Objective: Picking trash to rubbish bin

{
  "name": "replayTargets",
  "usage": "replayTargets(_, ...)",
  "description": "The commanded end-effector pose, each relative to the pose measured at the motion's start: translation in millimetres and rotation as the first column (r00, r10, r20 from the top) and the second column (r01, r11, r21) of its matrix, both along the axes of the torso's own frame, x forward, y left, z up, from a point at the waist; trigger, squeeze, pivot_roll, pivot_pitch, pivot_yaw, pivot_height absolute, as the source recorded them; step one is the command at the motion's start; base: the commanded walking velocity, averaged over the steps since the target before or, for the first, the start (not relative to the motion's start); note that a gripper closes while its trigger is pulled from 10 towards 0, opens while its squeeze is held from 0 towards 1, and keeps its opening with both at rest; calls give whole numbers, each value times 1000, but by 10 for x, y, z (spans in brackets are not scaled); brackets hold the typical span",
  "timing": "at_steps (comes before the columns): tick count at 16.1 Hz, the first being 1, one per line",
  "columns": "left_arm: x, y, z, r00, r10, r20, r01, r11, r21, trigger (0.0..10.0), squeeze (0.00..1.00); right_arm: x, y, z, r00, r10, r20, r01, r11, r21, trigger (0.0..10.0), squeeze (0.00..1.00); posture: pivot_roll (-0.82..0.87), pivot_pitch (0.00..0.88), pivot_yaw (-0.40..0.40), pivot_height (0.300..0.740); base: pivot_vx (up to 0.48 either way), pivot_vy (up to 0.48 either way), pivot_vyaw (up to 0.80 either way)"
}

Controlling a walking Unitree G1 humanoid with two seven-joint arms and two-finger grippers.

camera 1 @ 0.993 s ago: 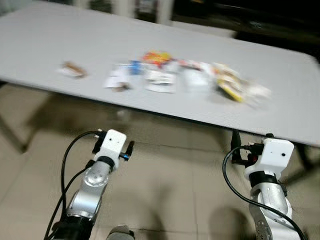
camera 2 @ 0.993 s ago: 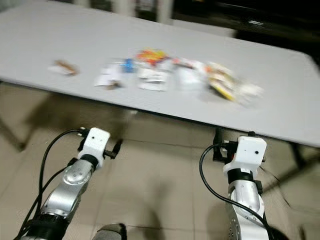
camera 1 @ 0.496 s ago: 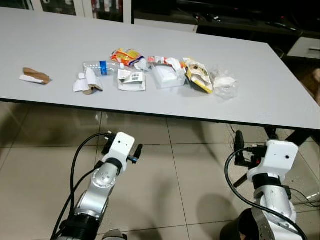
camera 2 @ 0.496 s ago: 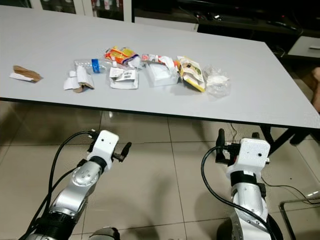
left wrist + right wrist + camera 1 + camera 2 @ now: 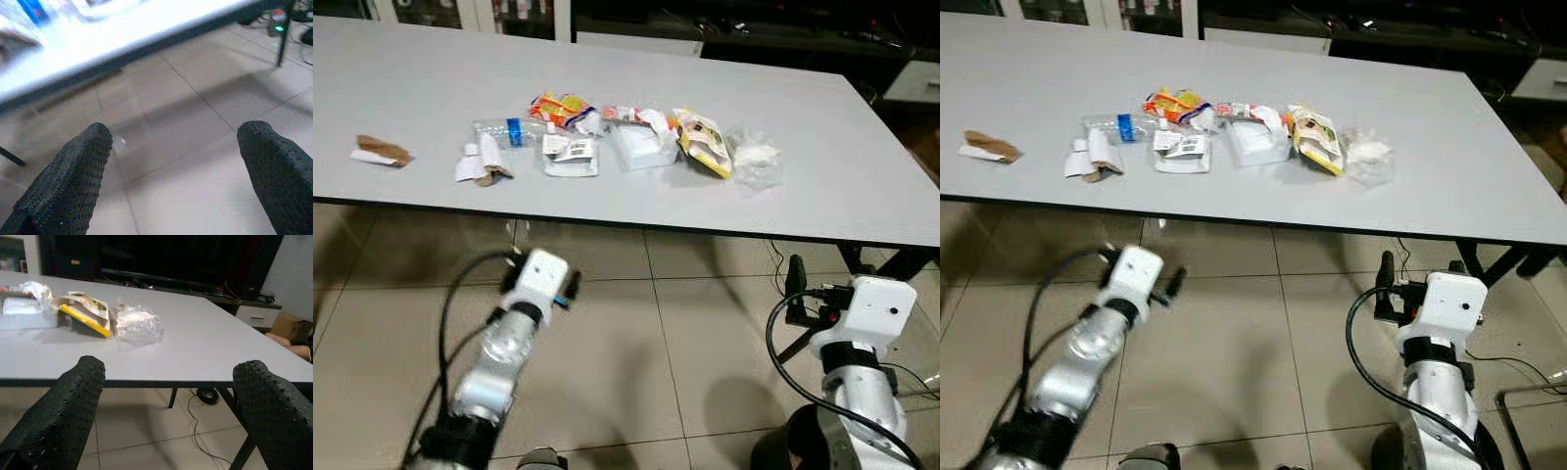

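Hovering at tabletop height or a little above, both arms sit short of the table's near edge. The left gripper [image 5: 181, 161] is spread wide and empty, its fingers [image 5: 73, 176] aimed under the table edge; the arm looks blurred in the head views. The right gripper [image 5: 171, 401] is likewise spread wide and holds nothing, a little above the tabletop and pointed across it. Open floor lies between the two arms and beneath the grey table [image 5: 822, 196], whose dark legs stand off to the right.

Trash lies in a row across the table's middle, back from the near edge: a crumpled clear plastic bag [image 5: 754, 162] at the right end, then a yellow snack packet [image 5: 705, 145], a white tray [image 5: 639, 147], a labelled wrapper [image 5: 571, 155], an orange wrapper [image 5: 558, 106], a clear bottle with a blue label [image 5: 507, 130] and paper scraps [image 5: 480, 164]. A brown scrap [image 5: 380, 151] lies well apart at the left. Dark cabinets [image 5: 783, 24] stand beyond the far edge.
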State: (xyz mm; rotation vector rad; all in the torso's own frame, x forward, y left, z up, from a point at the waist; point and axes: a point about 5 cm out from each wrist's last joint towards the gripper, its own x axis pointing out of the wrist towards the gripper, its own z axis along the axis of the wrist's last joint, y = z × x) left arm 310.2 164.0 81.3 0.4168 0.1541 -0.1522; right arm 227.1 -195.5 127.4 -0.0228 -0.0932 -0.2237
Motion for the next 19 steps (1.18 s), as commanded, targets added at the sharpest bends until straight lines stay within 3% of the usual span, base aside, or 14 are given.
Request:
replayTargets(1,31,61,5,999,50,11,-50,999,8,10000,0,40,53,-20,1000,9,-2,-9,1000,4,10000,0,241,63,-78,740,0,0,0)
replayTargets(2,31,75,-5,997,81,7,-80,997,-10,10000,0,68,97,-5,999,33,4,-33,999,3,10000,0,242,57,-78,740,0,0,0)
replayTargets(4,4,-70,-9,999,23,27,-24,1000,11,10000,0,111,126,-16,999,46,6,-46,999,4,10000,0,254,64,-70,740,0,0,0)
replayTargets(7,70,-57,37,999,9,33,-10,1000,19,10000,0,137,136,-40,999,44,6,-44,999,7,10000,0,255,54,-49,740,0,0,0)
replayTargets(10,125,-184,77,998,-23,52,23,1000,9,10000,0,84,164,-107,999,42,-7,-42,999,17,10000,0,249,73,-49,740,0,0,0)
replayTargets(19,114,-248,4,997,-79,18,79,997,-1,10000,0,-42,103,-118,1000,19,-4,-19,1000,8,10000,0,205,79,-53,740,0,0,0)
